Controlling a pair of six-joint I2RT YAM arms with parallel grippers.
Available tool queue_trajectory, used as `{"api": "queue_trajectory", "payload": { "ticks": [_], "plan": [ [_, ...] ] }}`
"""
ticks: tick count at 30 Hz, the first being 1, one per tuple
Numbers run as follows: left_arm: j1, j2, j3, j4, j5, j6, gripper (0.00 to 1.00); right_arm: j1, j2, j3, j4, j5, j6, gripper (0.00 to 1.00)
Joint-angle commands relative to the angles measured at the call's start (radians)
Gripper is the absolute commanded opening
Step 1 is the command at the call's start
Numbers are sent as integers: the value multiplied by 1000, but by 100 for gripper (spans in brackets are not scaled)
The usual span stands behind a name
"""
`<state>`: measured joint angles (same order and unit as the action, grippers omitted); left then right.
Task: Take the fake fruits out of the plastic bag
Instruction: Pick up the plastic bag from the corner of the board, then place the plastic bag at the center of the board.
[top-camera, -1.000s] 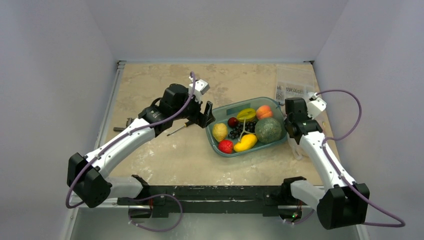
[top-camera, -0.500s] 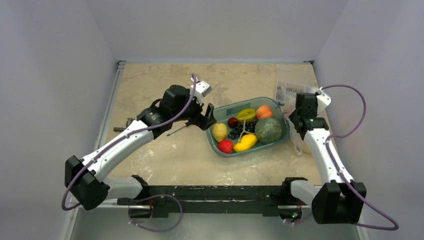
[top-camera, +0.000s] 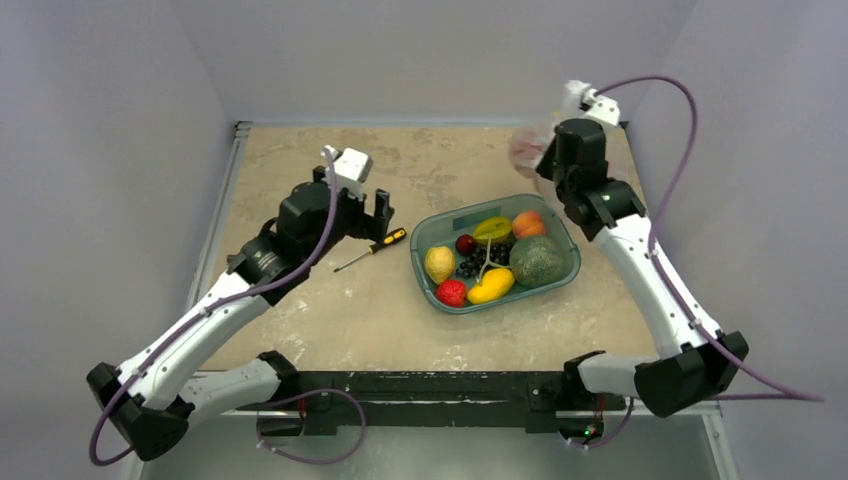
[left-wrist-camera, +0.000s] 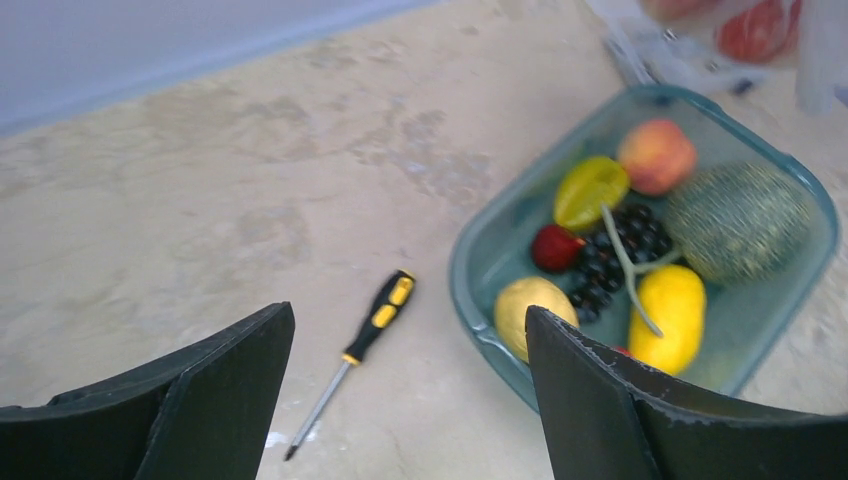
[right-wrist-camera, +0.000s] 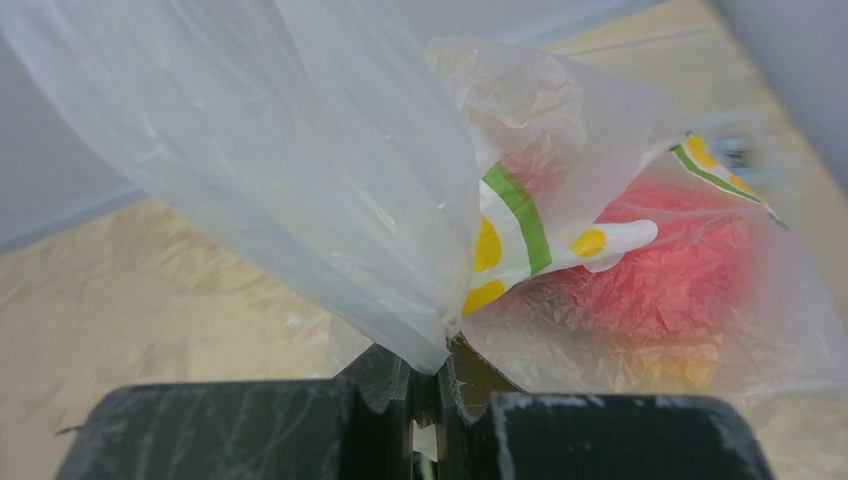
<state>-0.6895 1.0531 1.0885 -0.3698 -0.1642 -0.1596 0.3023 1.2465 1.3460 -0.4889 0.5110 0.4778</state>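
Observation:
My right gripper (right-wrist-camera: 440, 385) is shut on a gathered fold of the thin clear plastic bag (right-wrist-camera: 350, 180) and holds it in the air. A red fruit (right-wrist-camera: 680, 270) and something orange-yellow (right-wrist-camera: 690, 365) show blurred through the film. From above, the bag (top-camera: 527, 150) hangs beside the right gripper (top-camera: 547, 162) at the back right, behind the tub. It also shows in the left wrist view (left-wrist-camera: 720, 40). My left gripper (top-camera: 365, 222) is open and empty, over the table left of the tub, jaws wide apart (left-wrist-camera: 410, 400).
A teal rounded rectangular tub (top-camera: 430, 275) holds a pale lemon (top-camera: 439, 263), a dark-green bumpy fruit (top-camera: 537, 260) and other fruits. A black-and-yellow screwdriver (top-camera: 372, 248) lies on the table between my left gripper and the tub. Walls close the back and sides.
My right arm has risen and swung to the back and slightly left, lifting the plastic bag off the table. My left gripper has drawn back left, away from the tub rim.

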Motion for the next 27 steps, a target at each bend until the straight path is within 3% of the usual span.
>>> {"api": "queue_trajectory", "payload": {
  "ticks": [1, 4, 11, 14, 22, 27],
  "plan": [
    [0, -153, -36, 79, -356, 47, 86, 163, 51, 70, 107, -234, -57, 0],
    [13, -267, -84, 134, -479, 65, 86, 311, 100, 118, 130, -354, -38, 0],
    [50, -491, -199, 271, -525, 135, 86, 528, 199, 116, 178, -617, 79, 0],
    [50, -536, -219, 254, -594, 100, 92, 599, 238, 92, 210, -703, 102, 0],
    [50, -671, -50, -446, -310, -215, 95, 711, 346, -19, 343, -872, 72, 0],
    [50, -677, -56, -627, -93, -214, 96, 742, 444, 13, 342, -928, 42, 0]
  ]
}}
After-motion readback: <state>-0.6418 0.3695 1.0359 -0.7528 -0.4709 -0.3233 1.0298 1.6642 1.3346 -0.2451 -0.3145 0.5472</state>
